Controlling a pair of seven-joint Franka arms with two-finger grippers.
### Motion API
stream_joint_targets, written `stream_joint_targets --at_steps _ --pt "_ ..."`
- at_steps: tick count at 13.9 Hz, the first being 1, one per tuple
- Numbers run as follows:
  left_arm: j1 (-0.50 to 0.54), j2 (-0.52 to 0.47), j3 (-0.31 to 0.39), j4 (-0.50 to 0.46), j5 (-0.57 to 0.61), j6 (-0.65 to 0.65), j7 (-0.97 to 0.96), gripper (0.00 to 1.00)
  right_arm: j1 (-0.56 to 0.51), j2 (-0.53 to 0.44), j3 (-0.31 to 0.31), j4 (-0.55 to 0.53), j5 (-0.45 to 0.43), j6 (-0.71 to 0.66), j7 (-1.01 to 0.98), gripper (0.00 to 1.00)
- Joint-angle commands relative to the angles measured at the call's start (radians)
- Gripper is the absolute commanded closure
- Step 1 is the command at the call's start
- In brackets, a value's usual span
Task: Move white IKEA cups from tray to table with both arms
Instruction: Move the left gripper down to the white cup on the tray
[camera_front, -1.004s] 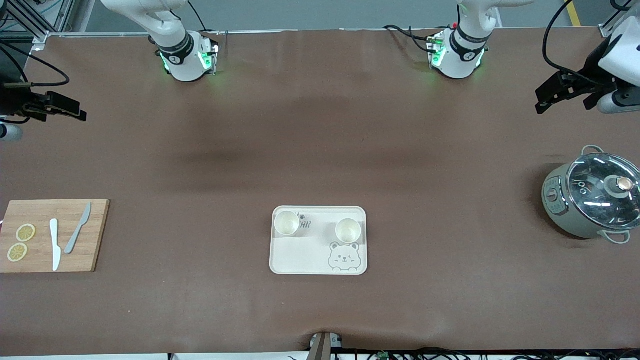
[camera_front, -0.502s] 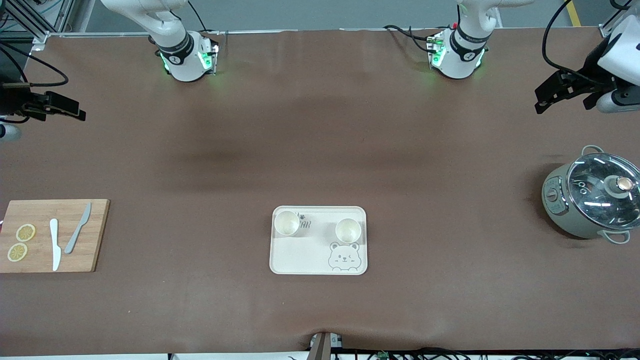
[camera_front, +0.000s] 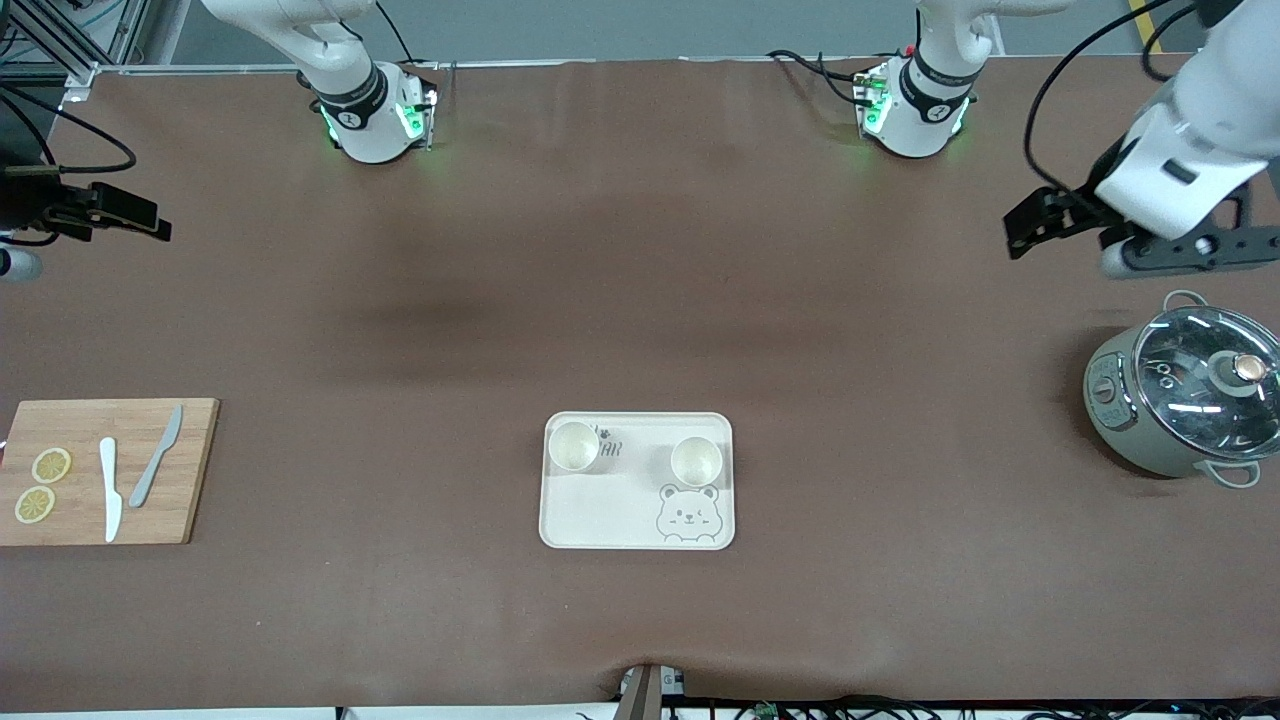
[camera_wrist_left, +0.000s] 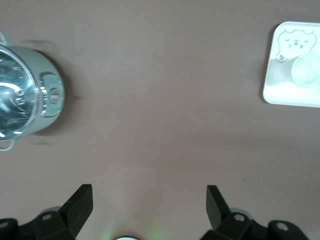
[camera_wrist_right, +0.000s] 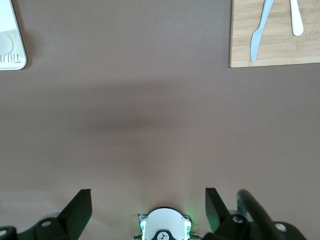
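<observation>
Both white cups stand upright on the cream tray (camera_front: 560, 520) near the middle of the worktop (camera_front: 640, 300): one cup (camera_front: 574, 446) sits in the tray corner toward the right arm's end, the other cup (camera_front: 696, 461) sits toward the left arm's end, just above the printed bear face. Neither has shifted over the last second.

What has changed is the left arm: its gripper (camera_front: 1040, 225) has swung inward from the worktop's edge and now hangs over bare worktop, farther from the front camera than the grey-green pot (camera_front: 1180, 405) with its glass lid. In the left wrist view its fingers (camera_wrist_left: 80, 205) are spread wide, with nothing between them.

The right gripper (camera_front: 125, 215) waits in the same spot over the edge at the right arm's end, fingers (camera_wrist_right: 80, 207) spread and empty. The wooden board (camera_front: 190, 470) with two knives and lemon slices lies unchanged.
</observation>
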Motion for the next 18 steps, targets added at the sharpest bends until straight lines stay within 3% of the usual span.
stream_joint_targets --at_steps 1,6,10,18 --pt "-0.053 0.061 -0.008 0.034 -0.008 0.031 -0.108 0.00 -0.019 -0.031 0.013 -0.026 0.005 -0.002 0.013 0.00" --pt "-0.095 0.172 -0.009 0.050 -0.011 0.152 -0.195 0.00 -0.030 -0.030 0.013 -0.026 0.017 -0.004 0.013 0.00" --pt "-0.141 0.294 -0.008 0.130 -0.008 0.181 -0.303 0.00 -0.038 -0.028 0.013 -0.029 0.025 -0.007 0.013 0.00" --pt "-0.251 0.460 -0.008 0.130 -0.008 0.435 -0.596 0.00 -0.044 -0.024 0.011 -0.026 0.025 -0.010 0.011 0.00"
